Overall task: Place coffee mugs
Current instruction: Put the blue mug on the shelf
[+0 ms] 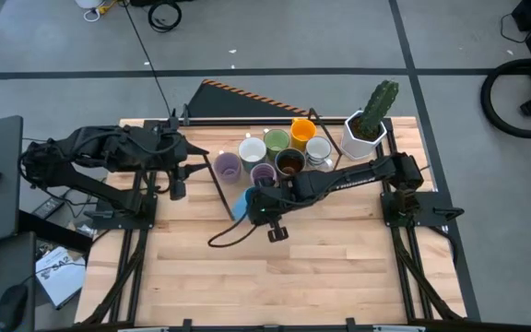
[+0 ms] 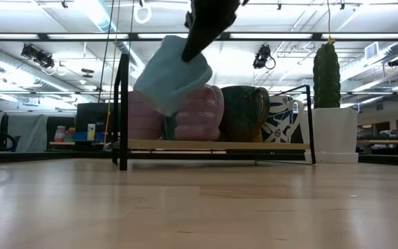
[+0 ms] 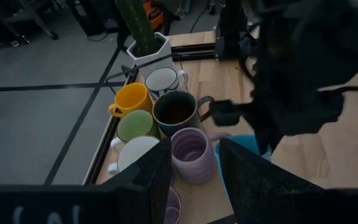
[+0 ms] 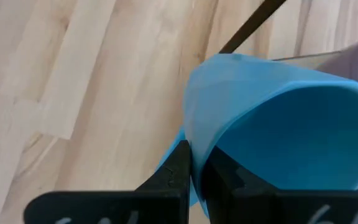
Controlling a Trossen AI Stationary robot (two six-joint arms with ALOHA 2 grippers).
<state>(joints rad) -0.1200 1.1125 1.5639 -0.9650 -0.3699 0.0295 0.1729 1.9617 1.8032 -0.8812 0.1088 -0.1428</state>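
My right gripper (image 1: 254,205) reaches in from the table's right and is shut on the blue mug (image 1: 241,203), which hangs tilted above the table (image 2: 171,72) just in front of the rack. Seven other mugs stand on their bases on the black-framed wooden rack (image 2: 220,145): orange (image 1: 302,129), green (image 1: 277,141), two white (image 1: 252,148) (image 1: 319,148), dark brown (image 1: 289,162) and two lilac (image 1: 227,166) (image 1: 264,175). My left gripper (image 3: 194,180) is open and waits at the rack's left side (image 1: 178,175), touching nothing. My right gripper pinches the blue mug's wall at the rim (image 4: 194,146), one finger (image 4: 225,177) inside the mug and the other (image 4: 176,171) outside. The fingers come from above, pointing down. The mug (image 2: 171,72) is lifted clear of the table, tilted, hanging below the fingers.
A cactus in a white faceted pot (image 1: 367,129) stands at the rack's right end. A black cable (image 1: 229,235) hangs looped in the air near the right gripper. Bare wooden table (image 1: 293,286) stretches toward the near edge.
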